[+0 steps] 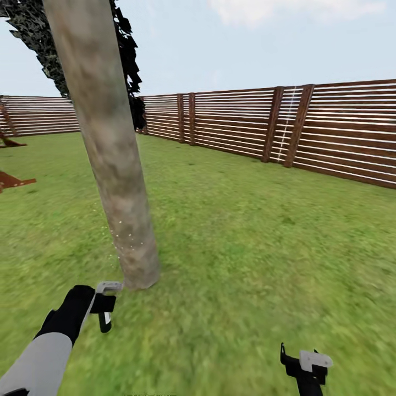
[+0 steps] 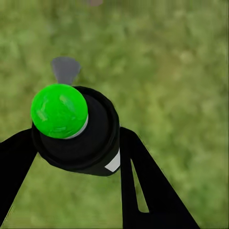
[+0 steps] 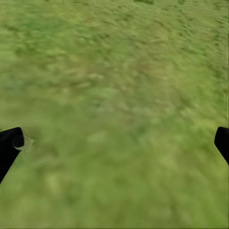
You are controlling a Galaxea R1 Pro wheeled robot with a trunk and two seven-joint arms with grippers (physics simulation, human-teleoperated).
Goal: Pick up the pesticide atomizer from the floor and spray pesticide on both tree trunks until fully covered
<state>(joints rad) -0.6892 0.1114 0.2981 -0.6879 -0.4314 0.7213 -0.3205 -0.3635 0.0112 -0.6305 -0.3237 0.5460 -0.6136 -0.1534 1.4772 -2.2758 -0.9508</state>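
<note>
A tree trunk (image 1: 110,165), thick, pale grey-beige and leaning slightly, rises from the grass floor (image 1: 247,247) at centre-left, with dark jagged foliage (image 1: 33,33) above it. A few pale specks dot the trunk low down. My left gripper (image 1: 104,313) hovers just in front of the trunk's base. In the left wrist view the left gripper (image 2: 78,143) is shut on the pesticide atomizer (image 2: 78,133), a small black bottle with a bright green top. My right gripper (image 1: 305,360) hangs low at the right over bare grass, and the right wrist view shows its fingertips (image 3: 9,148) far apart with nothing between them.
A brown slatted fence (image 1: 330,132) runs along the back and right of the lawn. Reddish-brown objects (image 1: 14,179) lie on the grass at the far left. Open lawn stretches to the right of the trunk.
</note>
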